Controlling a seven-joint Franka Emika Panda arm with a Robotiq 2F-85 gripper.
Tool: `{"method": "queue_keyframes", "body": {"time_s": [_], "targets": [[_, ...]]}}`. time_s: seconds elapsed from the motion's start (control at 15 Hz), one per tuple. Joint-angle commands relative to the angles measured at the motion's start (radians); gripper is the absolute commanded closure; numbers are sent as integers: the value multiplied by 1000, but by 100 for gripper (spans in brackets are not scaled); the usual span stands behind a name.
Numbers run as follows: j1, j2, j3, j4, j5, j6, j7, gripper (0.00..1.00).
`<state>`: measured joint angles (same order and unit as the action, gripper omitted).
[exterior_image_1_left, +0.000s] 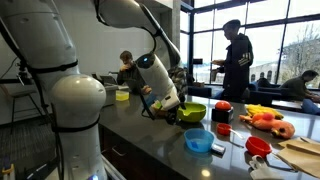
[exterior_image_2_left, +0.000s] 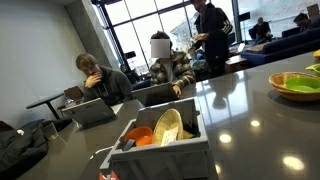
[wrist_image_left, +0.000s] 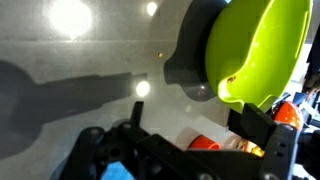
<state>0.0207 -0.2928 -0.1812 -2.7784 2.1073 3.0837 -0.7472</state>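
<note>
Since the arm (exterior_image_1_left: 150, 65) leans low over the desk (exterior_image_1_left: 150, 140) in an exterior view, its fingers (exterior_image_1_left: 157, 103) hang just beside the lime bowl (exterior_image_1_left: 192, 112). A careless sideways move could, I judge, shove that bowl toward the blue bowl (exterior_image_1_left: 199, 142) and the red and orange pieces (exterior_image_1_left: 265, 122) farther along. At this size I cannot tell whether the fingers are released or clenched.

In an exterior view taken near desk level, a grey rack (exterior_image_2_left: 165, 150) fills the foreground, holding an orange dish (exterior_image_2_left: 140, 136) and a pale dish (exterior_image_2_left: 168, 127). What is probably the same lime bowl (exterior_image_2_left: 296, 83) sits well apart from it, cut off by the frame's edge. No fingers show here, so contact cannot be checked.

In the wrist view the lime bowl (wrist_image_left: 262, 50) looms large, its rim close against one of the dark fingers (wrist_image_left: 265, 130). Whether it is pinched or merely alongside stays unclear. If only the thin rim were caught, the bowl might slip or tip. Its base is hidden, glare washes the desk (wrist_image_left: 60, 60), and the orange shape at the bottom is too blurred to name.
</note>
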Motion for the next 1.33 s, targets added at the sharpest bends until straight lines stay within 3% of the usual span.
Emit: {"method": "queue_keyframes", "body": {"time_s": [0.0,0.2,0.6,1.0,1.27], "targets": [[12,58,-37,-2,32,-62,-42,0],[7,92,-52,-4,3,-67,-40,0],[-4,112,-96,-4,-89,104,-83,0],[-1,87,-153,3,-45,218,-247,0],[48,88,-130,6,2,257,-329,0]]}}
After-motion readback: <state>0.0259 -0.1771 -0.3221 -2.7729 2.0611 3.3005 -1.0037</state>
